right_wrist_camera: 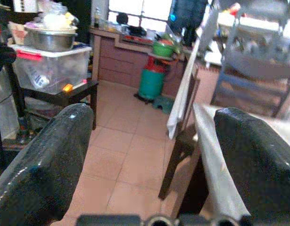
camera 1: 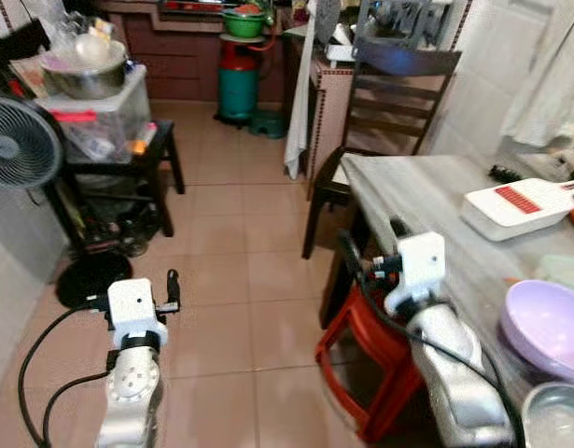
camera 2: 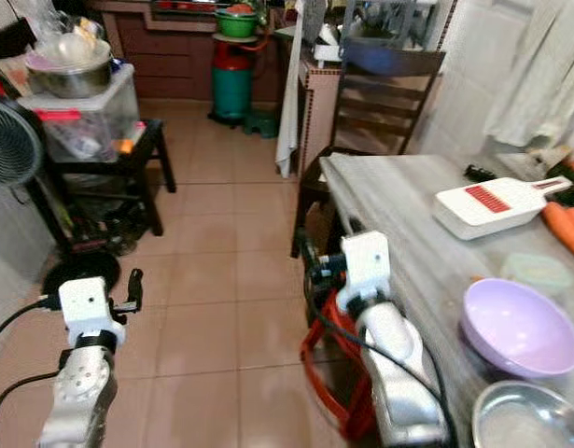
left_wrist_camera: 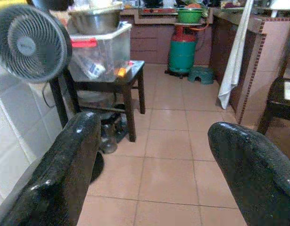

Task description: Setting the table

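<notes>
Clearly the eye views put the lilac bowl (camera 2: 518, 329) near the table's (camera 2: 408, 233) close edge on the robot's right, a steel bowl (camera 2: 525, 417) just beside it; by its look the lilac one is light, stiff plastic, slippery on its curve, best pinched at the rim; the steel one is probably slicker still; a white grater (camera 2: 487, 204) lies further back; the table is pale and smooth-looking, a chair (camera 1: 385, 112) at its far end, a red stool (camera 1: 366, 350) under it. From the left wrist, the left gripper (left_wrist_camera: 154, 174) hangs over tiled floor, fingers spread and empty, with a fan (left_wrist_camera: 29, 44) ahead. From the right wrist, the right gripper (right_wrist_camera: 147, 162) hovers at the table's edge, fingers wide apart.
</notes>
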Tool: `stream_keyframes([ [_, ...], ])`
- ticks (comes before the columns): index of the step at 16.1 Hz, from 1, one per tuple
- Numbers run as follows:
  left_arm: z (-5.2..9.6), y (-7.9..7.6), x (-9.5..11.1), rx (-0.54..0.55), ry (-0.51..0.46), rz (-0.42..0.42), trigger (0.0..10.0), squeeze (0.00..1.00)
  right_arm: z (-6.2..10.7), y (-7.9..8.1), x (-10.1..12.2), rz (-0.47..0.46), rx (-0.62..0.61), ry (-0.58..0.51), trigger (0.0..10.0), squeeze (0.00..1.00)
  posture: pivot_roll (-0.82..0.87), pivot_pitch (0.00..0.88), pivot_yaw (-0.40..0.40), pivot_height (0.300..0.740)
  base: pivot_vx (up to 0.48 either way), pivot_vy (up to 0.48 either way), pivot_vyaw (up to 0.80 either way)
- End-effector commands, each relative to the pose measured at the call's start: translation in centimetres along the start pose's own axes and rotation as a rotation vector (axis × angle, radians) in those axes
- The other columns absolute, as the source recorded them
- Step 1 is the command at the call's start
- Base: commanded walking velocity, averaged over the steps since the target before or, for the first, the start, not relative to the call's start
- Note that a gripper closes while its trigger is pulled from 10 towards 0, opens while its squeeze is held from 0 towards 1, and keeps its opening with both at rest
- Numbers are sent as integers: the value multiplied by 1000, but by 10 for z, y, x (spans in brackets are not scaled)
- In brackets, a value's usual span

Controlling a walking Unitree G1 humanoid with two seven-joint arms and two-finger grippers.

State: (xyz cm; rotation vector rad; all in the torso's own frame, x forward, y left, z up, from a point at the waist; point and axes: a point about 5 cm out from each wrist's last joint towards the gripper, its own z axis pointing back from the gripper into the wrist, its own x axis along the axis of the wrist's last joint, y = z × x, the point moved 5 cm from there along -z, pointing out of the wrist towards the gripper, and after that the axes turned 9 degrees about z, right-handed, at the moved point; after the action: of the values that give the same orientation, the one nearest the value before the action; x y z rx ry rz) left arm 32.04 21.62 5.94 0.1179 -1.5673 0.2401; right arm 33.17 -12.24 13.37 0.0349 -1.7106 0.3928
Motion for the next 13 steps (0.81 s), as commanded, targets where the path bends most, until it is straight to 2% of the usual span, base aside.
stream_keyframes([
  [1,-5,-4,1,-27,12,-14,10000,0,5,-10,-7,-20,-54,20,10000,0,-29,0,2,740,0,0,0],
  [6,-12,-7,-2,-44,35,-37,10000,0,15,-15,-28,-56,-108,83,10000,0,-44,0,36,740,0,0,0],
  [13,-14,0,-8,-8,57,-45,10000,0,13,-15,-34,-51,-93,92,10000,0,-38,0,28,740,0,426,747],
])
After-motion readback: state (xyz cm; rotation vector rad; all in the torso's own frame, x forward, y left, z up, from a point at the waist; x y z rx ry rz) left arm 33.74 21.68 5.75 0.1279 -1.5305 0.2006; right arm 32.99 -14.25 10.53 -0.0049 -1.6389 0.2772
